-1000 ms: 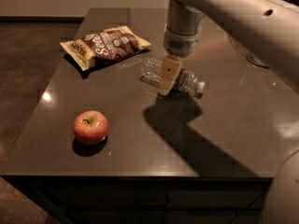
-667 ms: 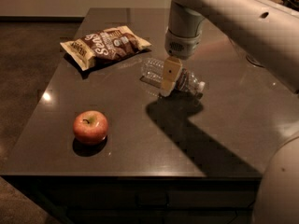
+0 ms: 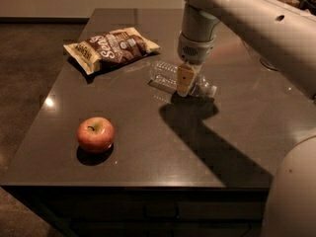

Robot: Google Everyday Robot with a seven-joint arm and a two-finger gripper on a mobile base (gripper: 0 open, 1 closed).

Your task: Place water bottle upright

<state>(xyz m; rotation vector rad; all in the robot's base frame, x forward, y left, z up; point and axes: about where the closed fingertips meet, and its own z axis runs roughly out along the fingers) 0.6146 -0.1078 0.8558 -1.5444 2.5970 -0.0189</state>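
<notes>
The water bottle [image 3: 163,76] is clear ribbed plastic. It lies on its side on the dark table [image 3: 148,147], at the middle right, with its cap end pointing right and slightly toward me. My gripper [image 3: 185,85] comes straight down from the big grey arm and sits over the bottle's middle, at table height. It covers the bottle's label band. The bottle rests on the table and is not lifted.
A brown chip bag [image 3: 111,48] lies at the back left. A red apple [image 3: 96,134] sits at the front left. My arm's shadow falls across the table in front of the bottle. The table's front edge is close below the apple.
My gripper has shifted slightly to the right along the bottle. The bottle, chip bag and apple have stayed where they were.
</notes>
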